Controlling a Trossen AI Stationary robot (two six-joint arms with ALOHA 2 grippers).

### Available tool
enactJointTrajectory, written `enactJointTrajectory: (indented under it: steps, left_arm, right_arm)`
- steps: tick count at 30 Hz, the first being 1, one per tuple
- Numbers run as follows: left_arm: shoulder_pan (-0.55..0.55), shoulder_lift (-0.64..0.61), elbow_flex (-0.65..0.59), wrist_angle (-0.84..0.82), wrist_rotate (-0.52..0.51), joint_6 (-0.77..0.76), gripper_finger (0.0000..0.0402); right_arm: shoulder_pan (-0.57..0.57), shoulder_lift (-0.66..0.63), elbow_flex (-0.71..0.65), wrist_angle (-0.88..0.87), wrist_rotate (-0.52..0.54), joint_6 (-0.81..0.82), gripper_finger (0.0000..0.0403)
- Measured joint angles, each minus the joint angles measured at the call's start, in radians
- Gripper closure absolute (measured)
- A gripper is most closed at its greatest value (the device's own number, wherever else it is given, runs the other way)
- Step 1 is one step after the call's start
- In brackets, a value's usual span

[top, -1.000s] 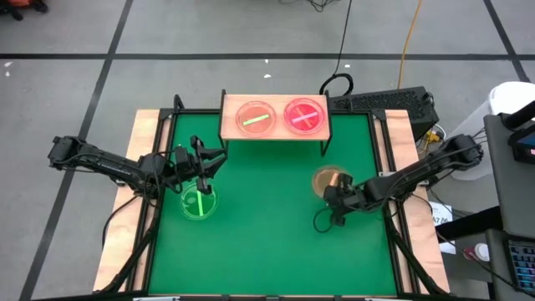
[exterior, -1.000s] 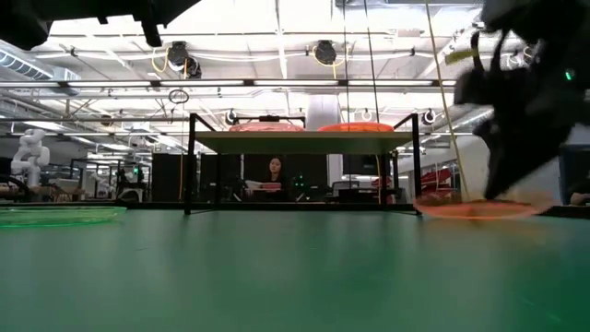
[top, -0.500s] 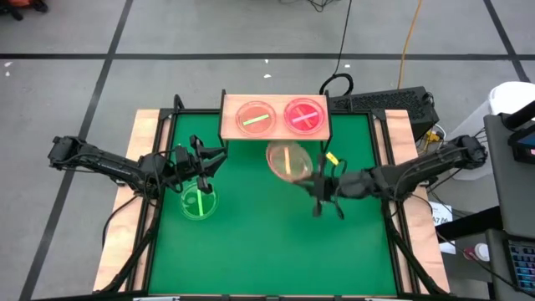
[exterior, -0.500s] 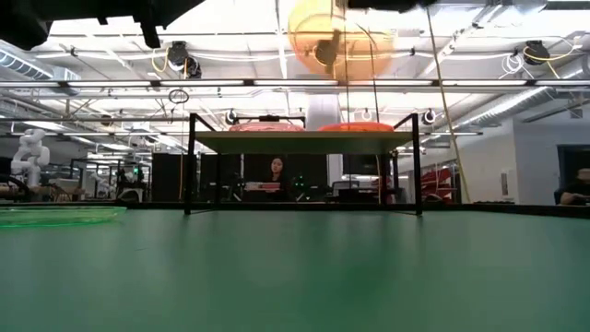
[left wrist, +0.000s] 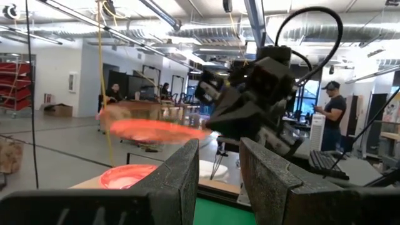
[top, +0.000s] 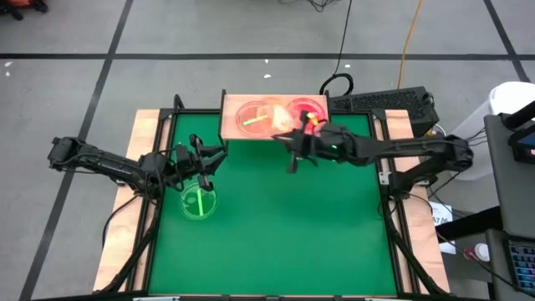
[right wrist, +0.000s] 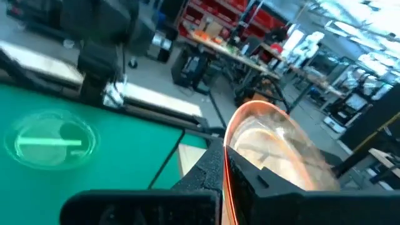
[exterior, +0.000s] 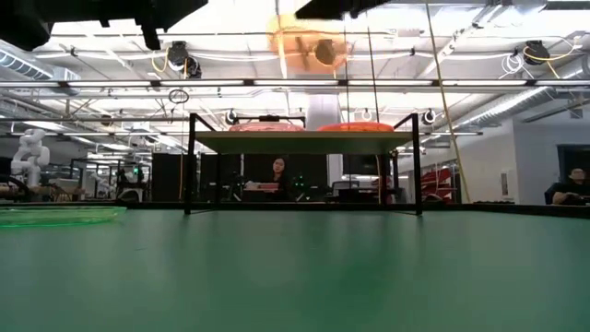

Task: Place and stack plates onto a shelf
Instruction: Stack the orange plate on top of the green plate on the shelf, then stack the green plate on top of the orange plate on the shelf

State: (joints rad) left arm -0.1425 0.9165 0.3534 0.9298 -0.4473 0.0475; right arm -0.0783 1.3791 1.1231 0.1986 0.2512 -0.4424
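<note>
My right gripper [top: 290,135] reaches in from the table's right and is shut on an amber-brown plate [top: 274,117], which it carries above the light-wood shelf [top: 230,130]. The low view shows this plate [exterior: 309,41] blurred, well above the shelf top [exterior: 304,140]. Two plates lie on the shelf: a pink one with a green bar [top: 253,118] and a red-pink one [top: 311,110]. A green plate [top: 199,202] lies flat on the table at the left. My left gripper [top: 209,160] hangs open just beyond the green plate, toward the far edge, touching nothing. My right gripper pinches the amber plate by its rim [right wrist: 226,153] between the two fingers [right wrist: 253,178], coming roughly level from the table's right. The plate is lifted clear and stands tilted beyond the fingers, above the shelf and the plates on it.
The shelf stands on thin black legs [exterior: 191,166] at the table's far edge. Wooden side boards [top: 138,167] flank the green mat [top: 276,226]. A keyboard [top: 384,102] lies beyond the far right corner. People show in the room behind.
My right gripper has lifted the amber plate off the table's right side. It has carried the plate up and toward the far edge and left, and the plate now hangs over the shelf. The plate has tipped from flat to tilted. The left arm has kept still.
</note>
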Motion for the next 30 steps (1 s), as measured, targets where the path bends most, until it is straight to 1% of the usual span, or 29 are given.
enactJointTrajectory:
  steps: [3,12,20,24,30]
  left_arm:
    - [0.003,0.0,0.0,-0.002,0.0,-0.004,0.0282]
    - [0.004,0.0,0.0,-0.003,0.0,-0.005,0.0282]
    - [0.004,0.0,0.0,-0.004,0.0,0.001,0.0282]
    - [0.004,0.0,0.0,-0.004,0.0,0.001,0.0282]
    - [0.004,0.0,0.0,-0.005,0.0,0.0,0.0282]
  right_arm:
    - [-0.027,0.075,0.039,-0.001,-0.025,-0.033,0.0403]
    - [-0.102,0.277,0.094,0.049,-0.016,-0.044,0.0403]
    - [-0.106,0.377,0.097,0.163,-0.018,-0.048,0.0401]
    - [-0.106,0.382,0.097,0.164,-0.018,-0.045,0.0379]
    - [-0.11,0.371,0.097,0.155,-0.015,-0.042,0.0317]
